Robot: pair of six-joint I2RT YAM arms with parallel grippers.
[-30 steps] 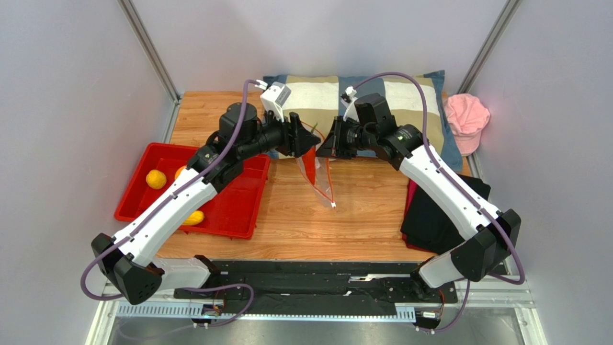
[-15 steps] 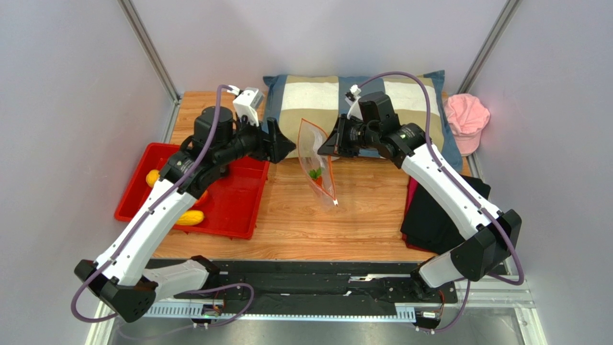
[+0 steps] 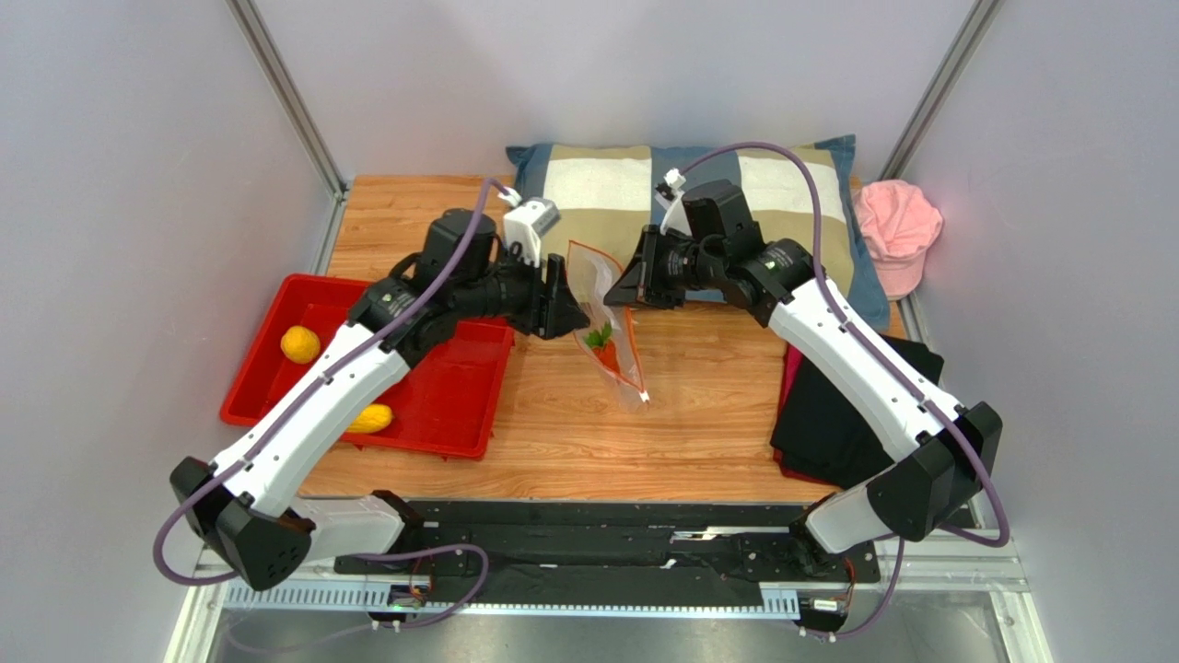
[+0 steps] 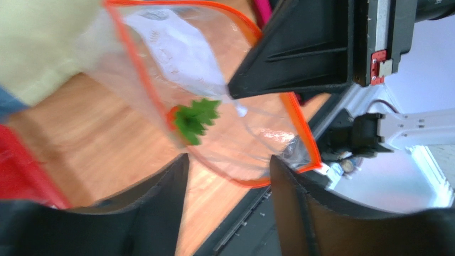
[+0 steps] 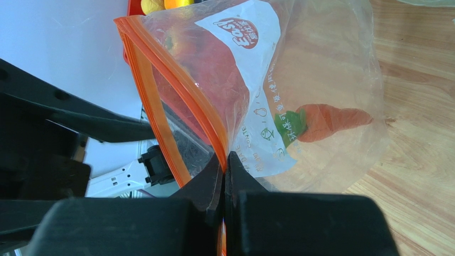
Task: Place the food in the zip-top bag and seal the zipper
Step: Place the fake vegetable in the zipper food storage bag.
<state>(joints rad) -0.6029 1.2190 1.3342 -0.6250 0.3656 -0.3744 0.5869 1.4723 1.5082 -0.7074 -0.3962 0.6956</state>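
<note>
Found a wooden table [image 3: 692, 415] bearing all items below. Recorded a checked pillow [image 3: 609, 173] along its far edge, a red tray [image 3: 457, 401] at the left, a black cloth [image 3: 830, 428] at the right, and a pink cap [image 3: 897, 228] at the far right corner.

Located the zip-top bag [image 3: 609, 311] hanging between the two grippers, in front of the pillow, with its held end raised off the table. Found its mouth gaping, the two halves of the zipper [image 5: 176, 90] standing apart.

Noted the left gripper [image 4: 229, 165] reaching in from the tray side, fingers spread and clamped on nothing. Saw the bag's orange-edged rim just past the fingertips; could not determine contact. Noted the right gripper [image 5: 224, 160] opposite, fingers pressed together on the bag's rim, pinching the plastic right at the zipper.

Located a carrot [image 5: 331, 120] inside the bag, low down, green top toward the mouth. Logged a round yellow fruit [image 3: 299, 344] at the tray's far left and a longer yellow fruit [image 3: 368, 417] near its front edge, both well apart from the bag. Spotted a small white slider [image 3: 645, 398] at the front end of the bag's zipper.
</note>
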